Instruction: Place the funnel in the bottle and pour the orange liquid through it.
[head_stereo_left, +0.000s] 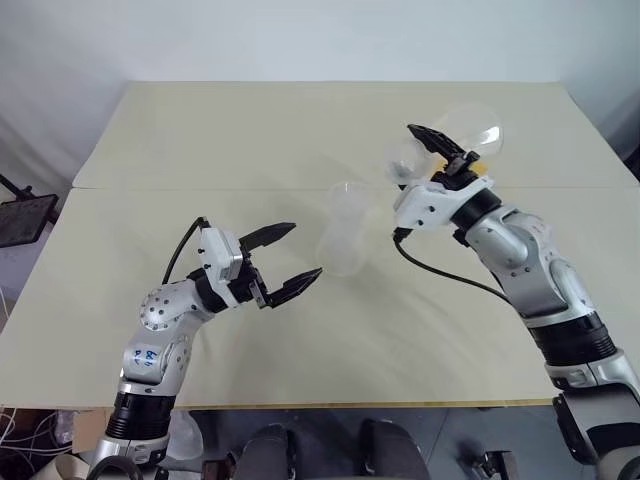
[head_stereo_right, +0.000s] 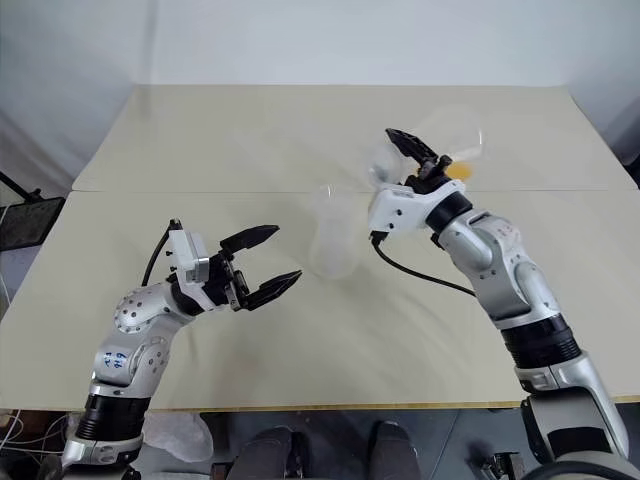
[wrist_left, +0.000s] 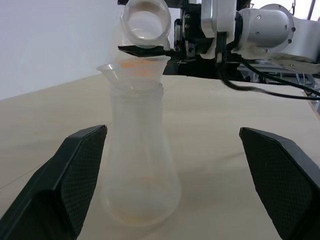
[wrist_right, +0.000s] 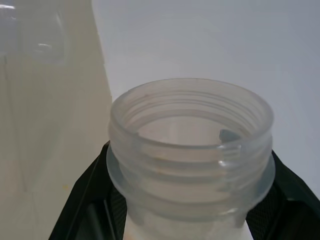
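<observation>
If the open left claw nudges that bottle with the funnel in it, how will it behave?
The bottle likely resists tipping: wide base, narrow neck. Probably light and easily slid, since only a trace of orange liquid sits at the bottom. The funnel rests loosely in the neck and may wobble.

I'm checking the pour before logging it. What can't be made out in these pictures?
- Liquid level in the bottle: left wrist view, faint orange at the base, too pale to gauge.
- Funnel stem: hidden inside the bottle's neck.
- Flask body: right wrist view, cut off by the edge; right gripper grips its neck.
- Any stream falling: not discernible.
</observation>
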